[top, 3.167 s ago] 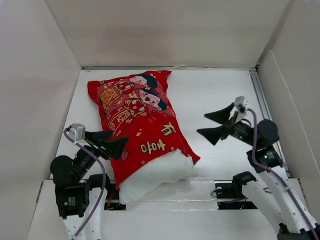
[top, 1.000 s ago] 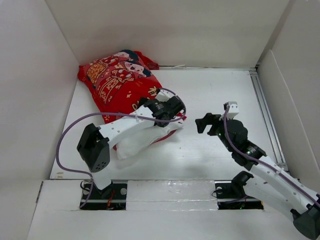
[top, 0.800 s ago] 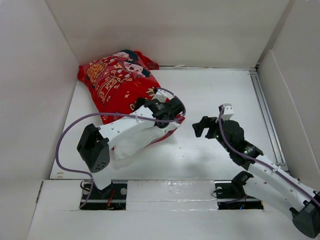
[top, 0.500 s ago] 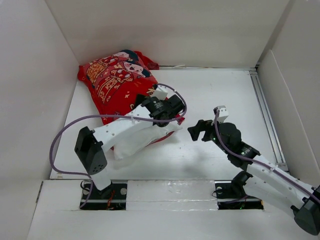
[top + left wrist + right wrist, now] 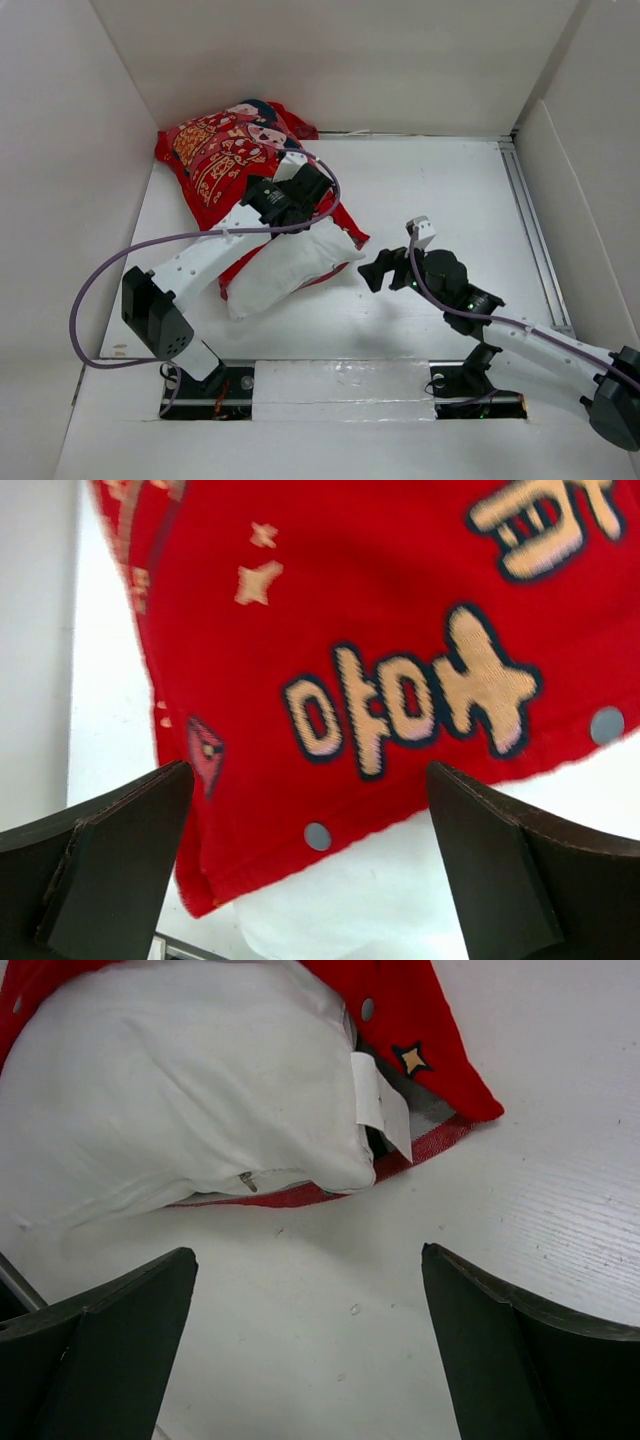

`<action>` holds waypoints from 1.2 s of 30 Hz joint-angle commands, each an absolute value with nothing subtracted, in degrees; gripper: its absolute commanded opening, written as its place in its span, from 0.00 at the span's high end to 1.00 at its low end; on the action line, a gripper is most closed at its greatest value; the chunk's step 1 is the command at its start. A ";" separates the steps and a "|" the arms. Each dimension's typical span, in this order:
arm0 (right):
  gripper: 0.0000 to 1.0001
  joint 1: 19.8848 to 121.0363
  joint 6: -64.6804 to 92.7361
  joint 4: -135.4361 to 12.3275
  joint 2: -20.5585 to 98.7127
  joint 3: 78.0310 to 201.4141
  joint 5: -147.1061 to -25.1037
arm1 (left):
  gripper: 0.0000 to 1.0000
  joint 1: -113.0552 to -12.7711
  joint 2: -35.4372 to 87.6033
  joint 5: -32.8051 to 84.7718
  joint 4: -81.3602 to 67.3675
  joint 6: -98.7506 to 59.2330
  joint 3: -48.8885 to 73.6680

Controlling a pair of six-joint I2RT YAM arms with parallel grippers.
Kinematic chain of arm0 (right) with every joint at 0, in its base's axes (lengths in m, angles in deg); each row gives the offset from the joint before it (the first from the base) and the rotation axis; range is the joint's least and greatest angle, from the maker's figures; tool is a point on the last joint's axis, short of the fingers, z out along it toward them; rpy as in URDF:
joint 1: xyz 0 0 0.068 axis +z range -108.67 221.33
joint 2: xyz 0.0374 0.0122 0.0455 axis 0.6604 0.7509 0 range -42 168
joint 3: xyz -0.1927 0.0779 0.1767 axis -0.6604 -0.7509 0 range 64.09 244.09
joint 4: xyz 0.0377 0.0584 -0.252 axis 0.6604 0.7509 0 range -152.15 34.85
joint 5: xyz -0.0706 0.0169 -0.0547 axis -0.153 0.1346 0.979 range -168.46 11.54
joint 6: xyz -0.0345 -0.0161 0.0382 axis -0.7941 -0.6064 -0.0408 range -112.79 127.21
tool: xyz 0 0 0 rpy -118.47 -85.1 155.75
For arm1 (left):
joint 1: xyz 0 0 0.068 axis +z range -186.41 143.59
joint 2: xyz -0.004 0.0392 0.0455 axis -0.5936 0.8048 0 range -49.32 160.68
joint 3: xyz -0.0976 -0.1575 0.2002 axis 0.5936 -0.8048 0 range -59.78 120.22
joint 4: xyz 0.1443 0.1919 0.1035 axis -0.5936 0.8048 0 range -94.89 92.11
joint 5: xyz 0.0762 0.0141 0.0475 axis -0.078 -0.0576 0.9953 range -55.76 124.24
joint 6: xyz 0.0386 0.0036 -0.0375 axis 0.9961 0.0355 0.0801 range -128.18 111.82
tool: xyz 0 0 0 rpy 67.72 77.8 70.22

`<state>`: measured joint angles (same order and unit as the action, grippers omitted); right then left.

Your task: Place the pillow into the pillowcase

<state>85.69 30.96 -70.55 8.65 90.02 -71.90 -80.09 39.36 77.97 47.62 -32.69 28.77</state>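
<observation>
Left arm (image 5: pixel 190 265): reaches from its base diagonally away and to the right, across the near-left part of the bundle.
Pillowcase (image 5: pixel 225 150): bright red, figures side up; its closed end is bunched into the far-left corner of the table (image 5: pixel 450 190), and its open mouth faces the near side and slightly right. Gold characters lie just behind the hem.
Long axis: runs diagonally from the far-left corner toward the middle of the table.
Left gripper (image 5: pixel 308 770): jaws spread wide, holding nothing, poised above the red fabric close to the hem; whether the tips touch the cloth cannot be told.
Hem: two grey snaps (image 5: pixel 317 835) show along the red edge, with white filling past it.
Pillow (image 5: pixel 285 270): white and plump, mostly inside the case; its near end sticks out of the mouth, lying flat on the table.
Pillow detail: a small zipper pull (image 5: pixel 247 1182) sits on the lower seam and a white label (image 5: pixel 380 1105) hangs at its right corner.
Right gripper (image 5: pixel 308 1253): jaws spread wide, empty, well above bare table just right of the pillow's exposed corner, aimed at it, not touching.
</observation>
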 commanded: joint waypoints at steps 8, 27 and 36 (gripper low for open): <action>0.00 86.69 30.33 -76.04 8.80 91.07 -72.05 | 0.02 -80.45 36.19 72.04 46.52 -31.29 23.54; 0.00 92.04 29.01 -84.91 13.10 90.54 -75.12 | 0.67 -79.30 44.19 79.06 48.18 -33.13 27.22; 0.00 105.84 23.39 -95.02 23.19 93.34 -61.70 | 1.00 -84.65 48.41 86.09 59.36 -39.29 40.49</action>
<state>102.46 26.28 -87.21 19.84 90.24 -69.25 -81.87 49.00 81.18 54.11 -35.88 35.86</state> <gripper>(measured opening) 0.994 0.022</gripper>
